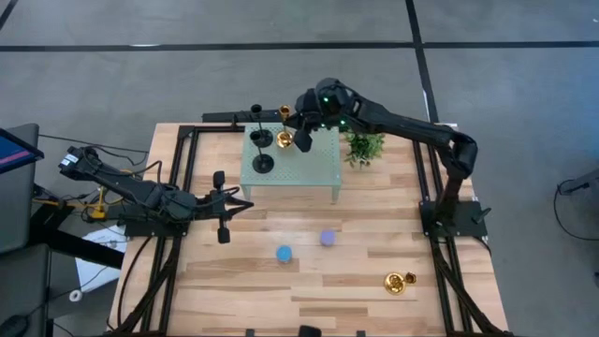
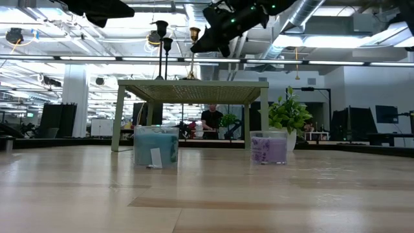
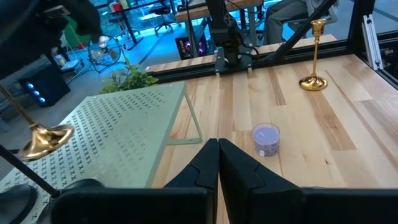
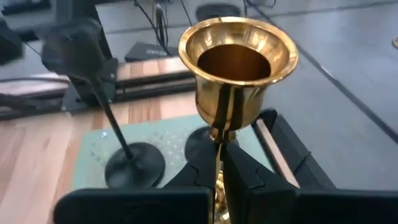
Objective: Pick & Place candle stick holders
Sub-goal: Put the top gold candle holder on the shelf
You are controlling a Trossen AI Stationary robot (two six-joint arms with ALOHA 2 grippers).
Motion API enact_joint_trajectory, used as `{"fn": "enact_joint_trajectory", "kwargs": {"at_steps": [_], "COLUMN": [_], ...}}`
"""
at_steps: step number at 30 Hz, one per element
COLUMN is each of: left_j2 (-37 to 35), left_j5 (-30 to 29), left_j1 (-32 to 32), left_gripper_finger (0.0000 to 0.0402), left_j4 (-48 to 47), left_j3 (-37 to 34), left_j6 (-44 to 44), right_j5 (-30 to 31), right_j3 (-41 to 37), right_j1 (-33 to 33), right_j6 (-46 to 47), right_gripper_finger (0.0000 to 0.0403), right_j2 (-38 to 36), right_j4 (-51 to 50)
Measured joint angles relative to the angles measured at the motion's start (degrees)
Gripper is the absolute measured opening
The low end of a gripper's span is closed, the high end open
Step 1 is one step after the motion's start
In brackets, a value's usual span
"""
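Location type: open-plan robotics lab or workshop. Indicators: wooden tabletop (image 1: 356, 271) with black frame rails (image 1: 178, 187) on a bare concrete floor (image 1: 187, 75); exposed ceiling ducts (image 2: 310, 13) and strip lights; a person (image 2: 211, 121) at distant workstations; monitors (image 2: 386, 115) along the far wall.

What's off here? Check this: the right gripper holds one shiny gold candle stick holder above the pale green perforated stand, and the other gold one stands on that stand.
The second shiny gold candle stick holder stands on the wooden table, not the pale green perforated stand; the high view shows it. The right gripper holds the first gold holder above that stand.
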Motion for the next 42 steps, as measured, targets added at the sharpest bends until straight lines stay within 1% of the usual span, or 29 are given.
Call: {"fn": "enact_joint_trajectory", "kwargs": {"at_steps": [4, 9, 27, 30, 37, 42], "left_j2": [0.00, 0.00, 0.00, 0.00, 0.00, 0.00], "left_j5": [0.00, 0.00, 0.00, 0.00, 0.00, 0.00], "left_j1": [0.00, 0.00, 0.00, 0.00, 0.00, -0.02], "left_gripper_finger": [0.0011, 0.0011, 0.0011, 0.0011, 0.0011, 0.0011], "left_j4": [0.00, 0.01, 0.00, 0.00, 0.00, 0.00], "left_j3": [0.00, 0.00, 0.00, 0.00, 0.00, 0.00], "left_j6": [0.00, 0.00, 0.00, 0.00, 0.00, 0.00], "right_j5": [0.80, 3.53, 3.77, 3.77, 3.75, 3.71], "right_j3": [1.78, 2.05, 1.96, 1.96, 1.96, 1.96], "right_j1": [-0.02, -0.31, -1.31, -1.31, -1.09, -0.48], "right_j6": [-0.72, -1.52, -1.36, -1.36, -1.36, -1.77], "right_gripper_finger": [0.0000, 0.0000, 0.0001, 0.0012, 0.0058, 0.0066], "right_j2": [2.28, 2.09, 2.09, 2.09, 2.03, 1.82], "right_j4": [-2.90, -3.46, -6.41, -6.81, -6.76, -6.91]}}
